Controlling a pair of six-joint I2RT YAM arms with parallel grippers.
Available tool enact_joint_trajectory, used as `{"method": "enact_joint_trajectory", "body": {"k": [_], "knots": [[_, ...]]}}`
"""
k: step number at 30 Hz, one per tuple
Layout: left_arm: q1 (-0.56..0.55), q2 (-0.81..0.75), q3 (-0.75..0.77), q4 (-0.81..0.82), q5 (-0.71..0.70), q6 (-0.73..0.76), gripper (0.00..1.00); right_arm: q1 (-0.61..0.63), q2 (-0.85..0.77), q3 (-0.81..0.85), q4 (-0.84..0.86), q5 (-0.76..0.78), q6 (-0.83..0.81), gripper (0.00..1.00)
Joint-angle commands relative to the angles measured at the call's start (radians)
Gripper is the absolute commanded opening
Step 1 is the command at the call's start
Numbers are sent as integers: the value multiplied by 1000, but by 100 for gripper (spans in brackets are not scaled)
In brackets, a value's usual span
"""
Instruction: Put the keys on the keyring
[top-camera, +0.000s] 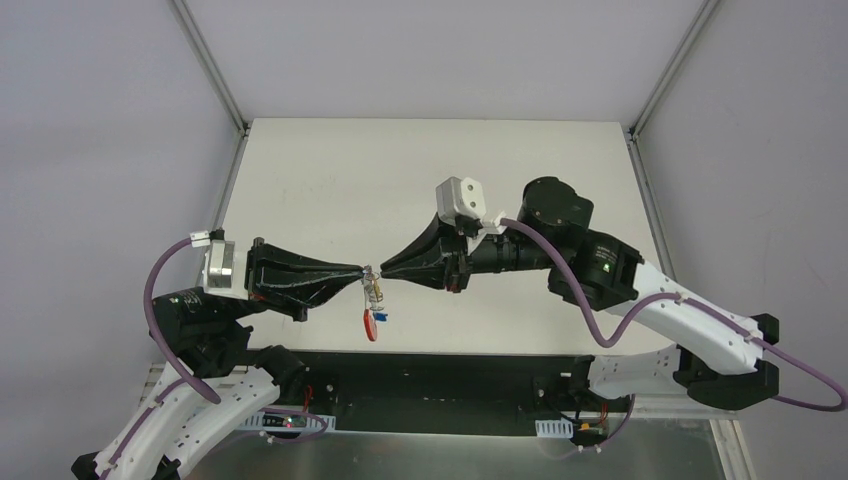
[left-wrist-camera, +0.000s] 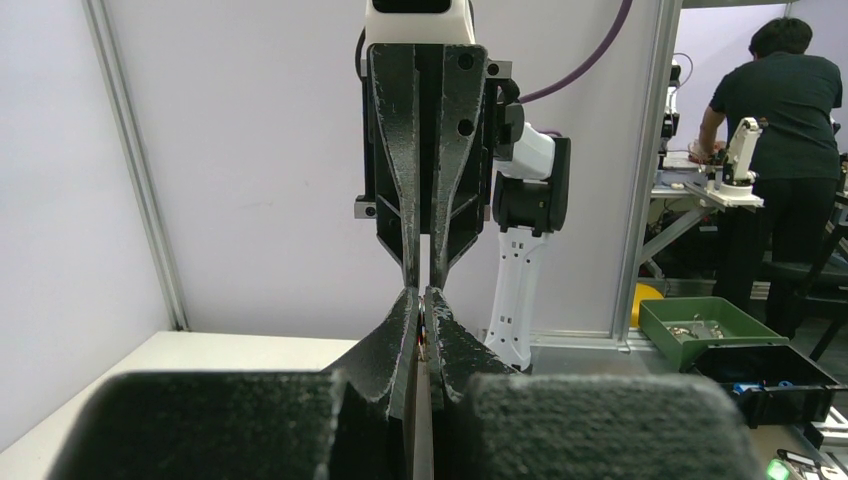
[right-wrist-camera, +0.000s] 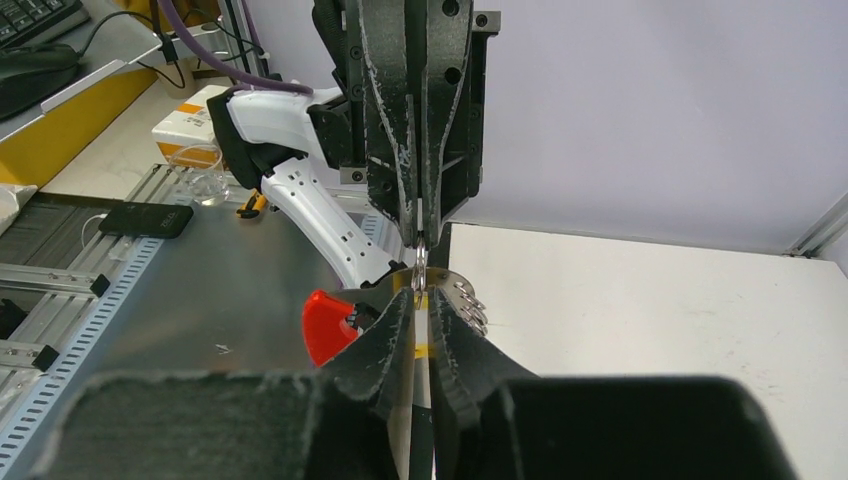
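Observation:
Over the table's near edge my two grippers meet tip to tip. My left gripper (top-camera: 362, 271) (left-wrist-camera: 424, 300) is shut on the keyring (top-camera: 373, 290), pinching its thin silver ring (right-wrist-camera: 421, 262). The red strap (top-camera: 370, 326) (right-wrist-camera: 325, 325) and the blue tag (top-camera: 384, 316) hang below, and the chain links (right-wrist-camera: 466, 300) hang clear of my right fingers. My right gripper (top-camera: 386, 270) (right-wrist-camera: 421, 300) stands nearly closed right beside the ring. A yellow bit of the key (right-wrist-camera: 423, 350) shows in the narrow slit between its jaws. The key's blade is hidden.
The white table (top-camera: 400, 180) stretches behind the grippers, with aluminium frame posts at its corners. A metal base plate (right-wrist-camera: 200, 290) with a black device (right-wrist-camera: 150, 218) lies near the arm bases. Beyond the cell, a person (left-wrist-camera: 780, 150) stands by a green tray (left-wrist-camera: 700, 330).

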Motion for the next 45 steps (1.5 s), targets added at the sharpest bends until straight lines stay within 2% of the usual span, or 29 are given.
{"method": "enact_joint_trajectory", "body": {"k": [1, 16, 21, 27, 40, 45], "knots": [[-5, -3, 25, 62, -20, 7, 0, 4, 13, 49, 73, -9, 21, 11], [-4, -3, 23, 56, -18, 14, 0, 5, 20, 51, 105, -27, 39, 6], [-4, -3, 23, 54, -19, 14, 0, 5, 11, 37, 107, -20, 43, 18], [-4, -3, 26, 55, -18, 14, 0, 5, 18, 29, 101, -22, 55, 26], [-4, -12, 28, 57, -16, 14, 0, 5, 54, 34, 98, -38, 79, 26], [-5, -17, 26, 55, -19, 17, 0, 5, 59, 41, 76, -46, 81, 21]]}}
